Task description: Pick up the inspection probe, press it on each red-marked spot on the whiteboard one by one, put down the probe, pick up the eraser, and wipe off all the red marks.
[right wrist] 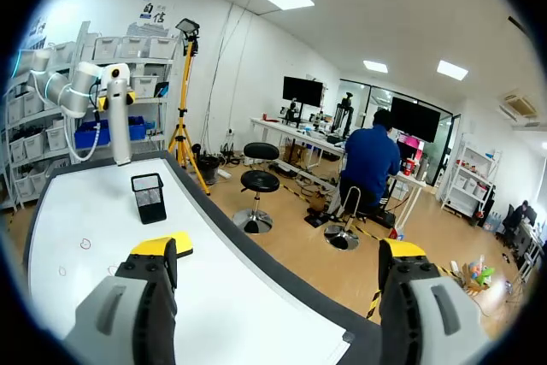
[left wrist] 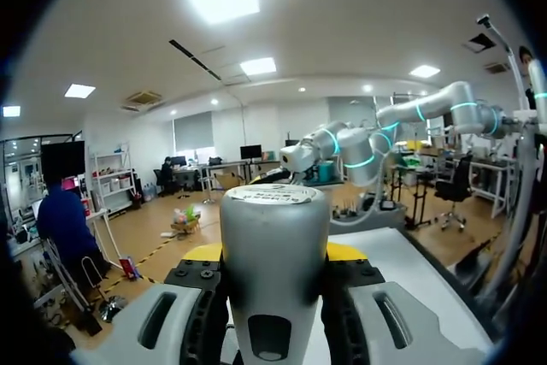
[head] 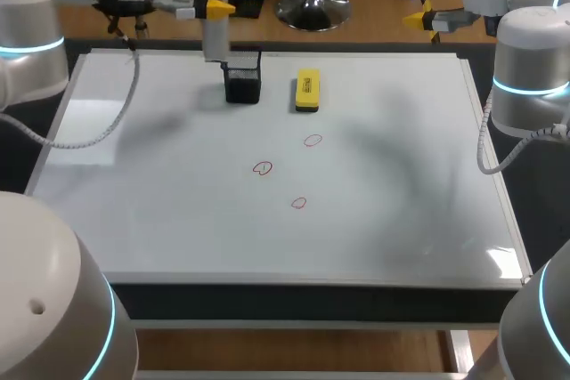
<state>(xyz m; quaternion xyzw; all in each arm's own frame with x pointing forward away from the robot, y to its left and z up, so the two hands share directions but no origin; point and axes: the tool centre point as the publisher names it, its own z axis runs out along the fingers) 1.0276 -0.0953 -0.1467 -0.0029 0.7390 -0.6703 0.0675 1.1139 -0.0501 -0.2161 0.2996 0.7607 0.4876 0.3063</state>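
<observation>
The grey cylindrical probe (head: 214, 37) was clamped in the left claw (head: 216, 8); the right claw (right wrist: 279, 250) was found apart; three red marks (head: 262, 168) were judged unpressed and unwiped.

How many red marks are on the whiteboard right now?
3 red marks: one in front of the eraser, one further left, one nearest the front edge. None looks hidden.

The left fingers (left wrist: 203, 252) grip the upright grey probe (left wrist: 273, 245), whiteboard (left wrist: 410, 267) lying beyond.
</observation>
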